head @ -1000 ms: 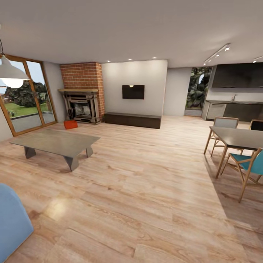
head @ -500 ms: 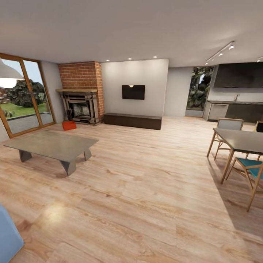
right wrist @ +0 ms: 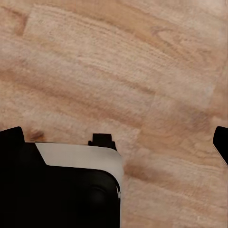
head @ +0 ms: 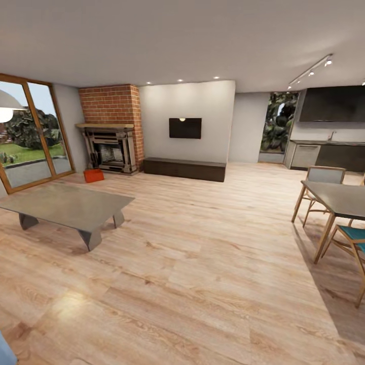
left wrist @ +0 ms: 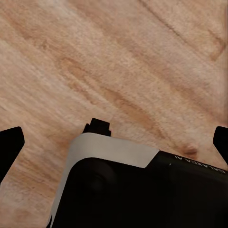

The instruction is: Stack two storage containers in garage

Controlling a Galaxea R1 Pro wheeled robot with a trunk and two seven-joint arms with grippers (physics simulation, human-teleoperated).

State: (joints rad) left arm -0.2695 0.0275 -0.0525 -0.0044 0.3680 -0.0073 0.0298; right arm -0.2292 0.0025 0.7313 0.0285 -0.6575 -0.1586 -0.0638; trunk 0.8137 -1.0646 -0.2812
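Left gripper [left wrist: 114, 137]: we see its two dark fingertips [left wrist: 10, 145] at opposite edges of the left wrist view, spread wide, nothing between them, above wood plank flooring [left wrist: 118, 57]. Right gripper [right wrist: 114, 137]: same spread, jaws apart and empty, over the same planks.

Against the frames half a second and a second ago, the whole head view has shifted: the low grey coffee table [head: 66, 205] sits further left, the blue upholstered corner at lower left has almost left the picture, and more of the dining table [head: 339, 195] is cut off at right. We read this as camera motion.

One orange-red storage container [head: 94, 175] rests on the light plank floor of the living room, just beside the ornate dark fireplace [head: 109, 148] under the red brick chimney [head: 112, 104]. A second container we cannot make out. Black TV [head: 185, 128] on the white wall, long dark-brown bench [head: 183, 168] beneath it.
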